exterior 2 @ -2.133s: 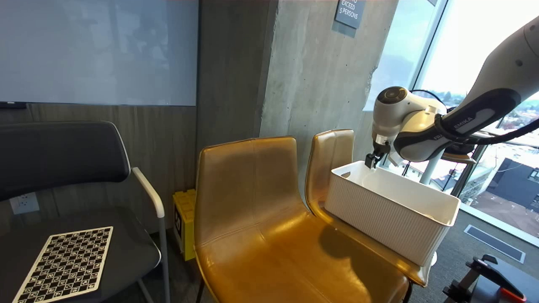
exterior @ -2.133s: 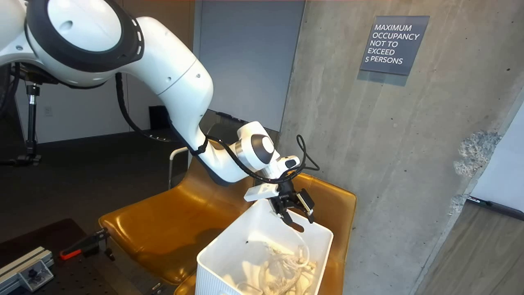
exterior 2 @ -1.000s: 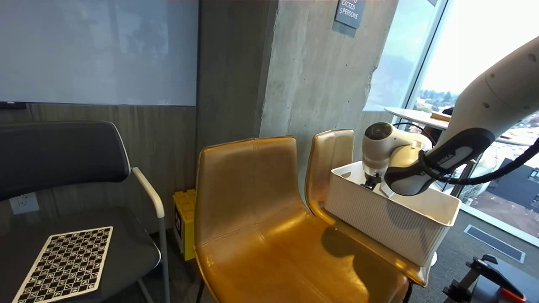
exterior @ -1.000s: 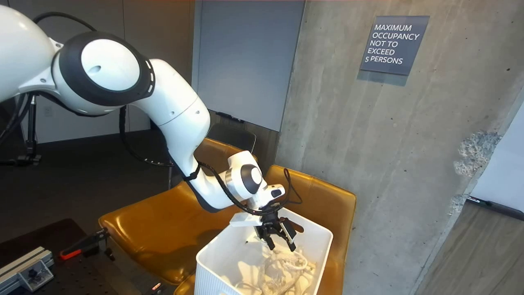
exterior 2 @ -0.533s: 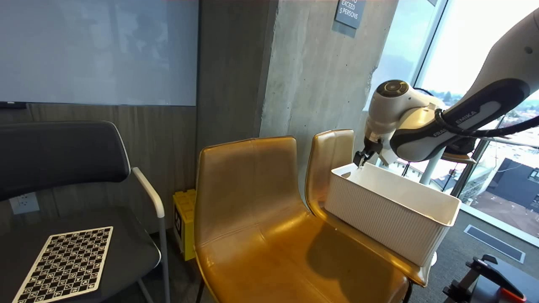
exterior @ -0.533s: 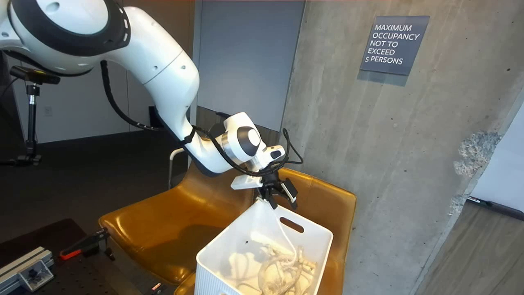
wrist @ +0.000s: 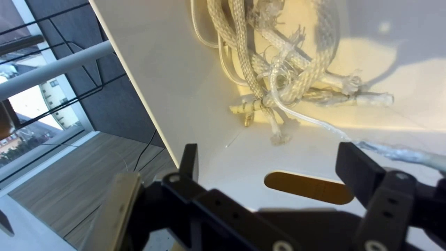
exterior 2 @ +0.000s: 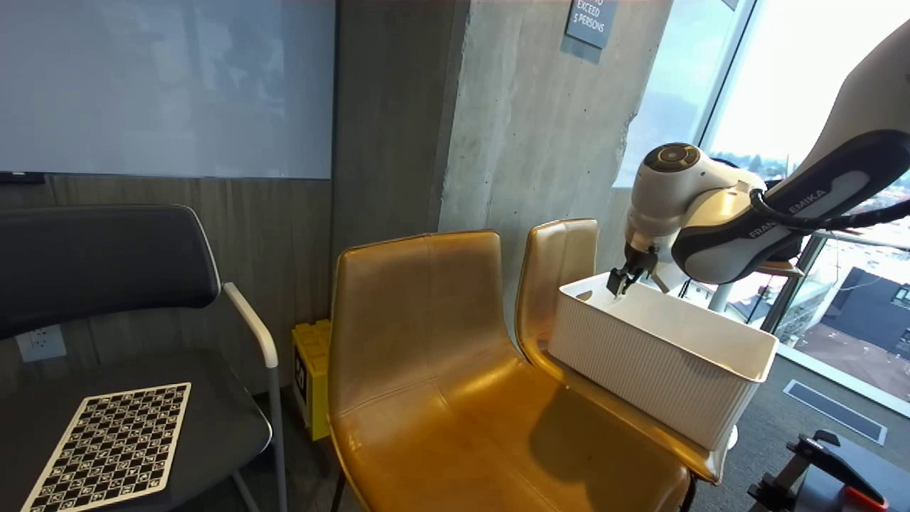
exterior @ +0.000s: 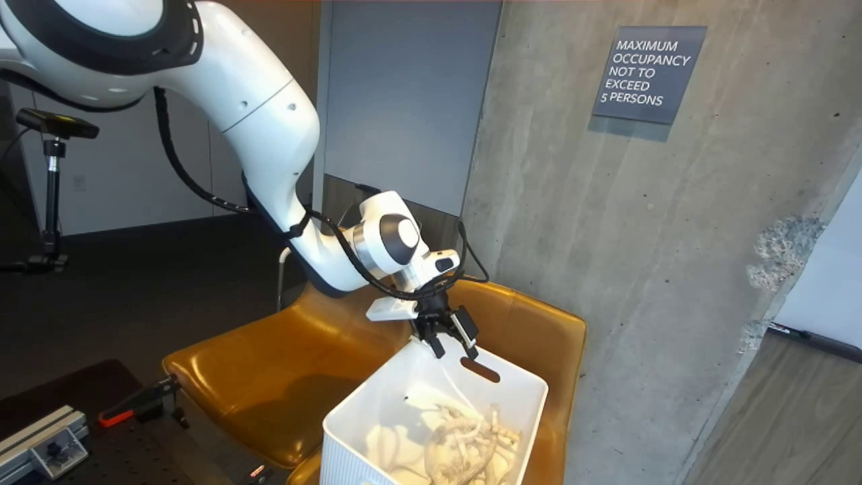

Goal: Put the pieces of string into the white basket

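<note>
Closest to the action, the gripper (wrist: pixel 270 162) hangs over one end of the white basket (exterior 2: pixel 654 370), near a slot handle (wrist: pixel 308 188), its jaws spread wide and nothing clasped between them. In the wrist view one thin strand (wrist: pixel 306 118) climbs past the far side of a finger (wrist: pixel 359 170) and on out of view; whether it is snagged there or only lies behind, I can't tell. Below, the pieces of string (wrist: pixel 306 78) sit in a loose tangle on the basket's floor. To my eye the job is all but done: every cord I can make out is in the basket, save perhaps the upper end of that strand, whose tip I can't see and which is probably all that's left to bring down. The basket stands on a tan chair (exterior 2: pixel 558 270), with a second tan chair (exterior 2: pixel 426 306) just beside it, and beyond them rises the concrete wall (exterior: pixel 640 202).
</note>
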Controlling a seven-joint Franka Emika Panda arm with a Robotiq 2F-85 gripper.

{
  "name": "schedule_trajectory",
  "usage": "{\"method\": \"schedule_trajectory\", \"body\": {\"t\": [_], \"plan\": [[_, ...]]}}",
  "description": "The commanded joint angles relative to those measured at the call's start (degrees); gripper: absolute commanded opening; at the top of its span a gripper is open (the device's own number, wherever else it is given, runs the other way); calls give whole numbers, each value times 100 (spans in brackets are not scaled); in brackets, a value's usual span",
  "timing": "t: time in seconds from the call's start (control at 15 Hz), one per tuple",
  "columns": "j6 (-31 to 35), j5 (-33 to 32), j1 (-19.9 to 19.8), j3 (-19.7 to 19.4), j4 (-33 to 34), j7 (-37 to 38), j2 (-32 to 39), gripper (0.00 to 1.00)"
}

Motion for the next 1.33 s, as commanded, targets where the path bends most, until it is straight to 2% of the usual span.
{"method": "schedule_trajectory", "body": {"t": [0.0,0.27,0.53,1.07,1.27], "plan": [[138,-101,19,-206,-8,219,264,100],[168,-86,77,-346,-6,349,528,100],[256,-148,293,-464,-160,543,577,100],[707,-561,1287,-1098,-749,1226,223,100],[677,-790,1498,-1236,-848,1477,148,100]]}}
